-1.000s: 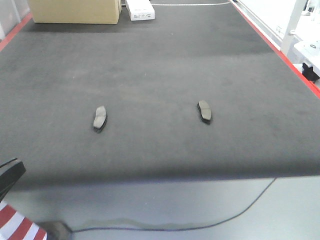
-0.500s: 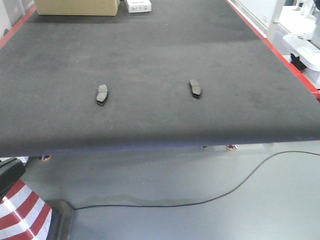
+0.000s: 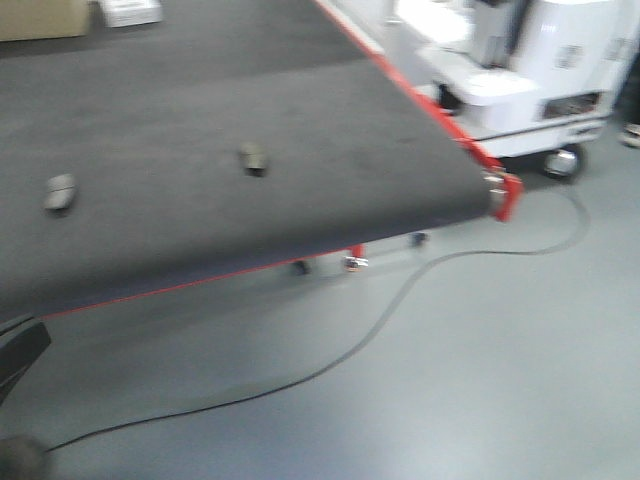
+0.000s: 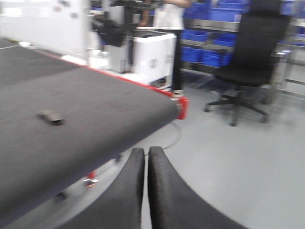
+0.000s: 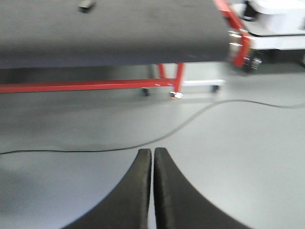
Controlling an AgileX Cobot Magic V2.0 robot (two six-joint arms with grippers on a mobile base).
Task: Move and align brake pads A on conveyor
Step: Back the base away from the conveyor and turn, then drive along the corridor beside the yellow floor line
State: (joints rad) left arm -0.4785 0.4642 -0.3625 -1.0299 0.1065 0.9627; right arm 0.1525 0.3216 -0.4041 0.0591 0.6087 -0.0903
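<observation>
Front-facing exterior view, blurred: brake pad A (image 3: pixel 253 157) and a second brake pad A (image 3: pixel 60 192) lie well apart on the conveyor (image 3: pixel 330 130), neither one held. Wrist views: left pincer (image 4: pixel 146 151) and right pincer (image 5: pixel 152 152) are pressed together, empty, and hang over the floor beside the belt. Judged step: moving away from the conveyor. The next move calls for turning further right with the pincers shut.

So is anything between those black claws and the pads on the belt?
Nothing visible blocks them. The left claw and right claw hang over open floor beside the conveyor; the two pads lie exposed on top.
</observation>
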